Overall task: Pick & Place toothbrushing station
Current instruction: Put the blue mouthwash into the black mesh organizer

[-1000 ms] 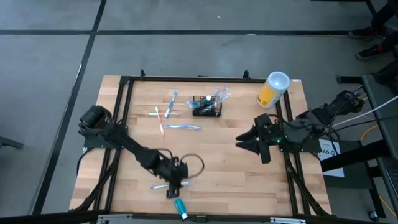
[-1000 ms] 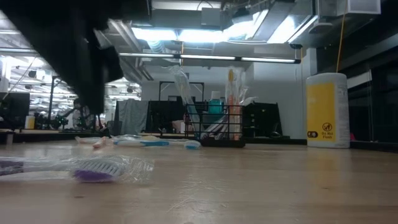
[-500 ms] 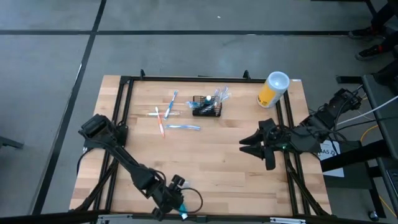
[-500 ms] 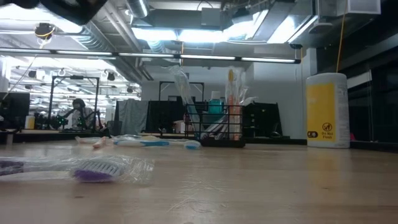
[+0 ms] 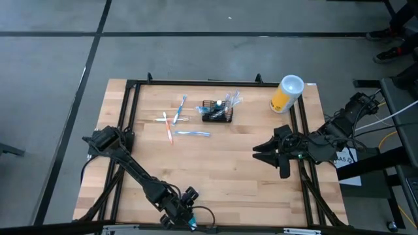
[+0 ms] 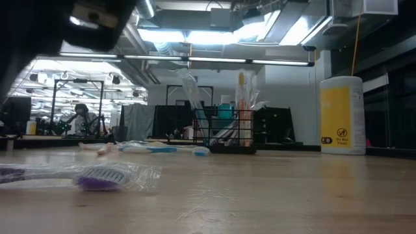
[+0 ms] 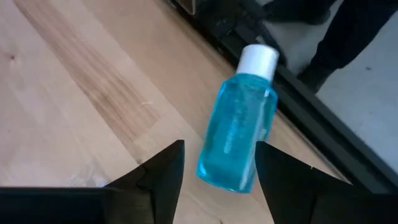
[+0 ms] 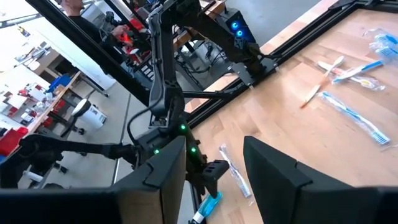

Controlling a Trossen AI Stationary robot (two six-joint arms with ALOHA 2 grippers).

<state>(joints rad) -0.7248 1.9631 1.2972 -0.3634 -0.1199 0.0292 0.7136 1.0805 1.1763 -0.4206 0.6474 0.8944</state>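
The small black wire-mesh caddy, low and box-shaped and already stuffed with upright brushes and tubes, stands on the far half of the pale wooden table, a little right of the middle, its long side running across the table. Just to its left lie loose toothbrushes: a blue-and-white one nearest, an orange one beyond it. A yellow canister with a white lid stands well to the caddy's right at the far corner. The relation that matters sits at the opposite edge: a small clear blue bottle with a white cap lies on its side at the near rim, well apart from the caddy. The left gripper hangs right over it, fingers spread and empty, one on each side of the bottle's base. The bottle's long axis runs away from the gripper, cap outermost, so the fingers would close across its width. A wrapped purple-bristled toothbrush lies close by on the near boards. The right gripper waits at the table's right side, fingers parted with nothing between them, nearer the caddy but far from the bottle, so the pick looks to be the left arm's job.
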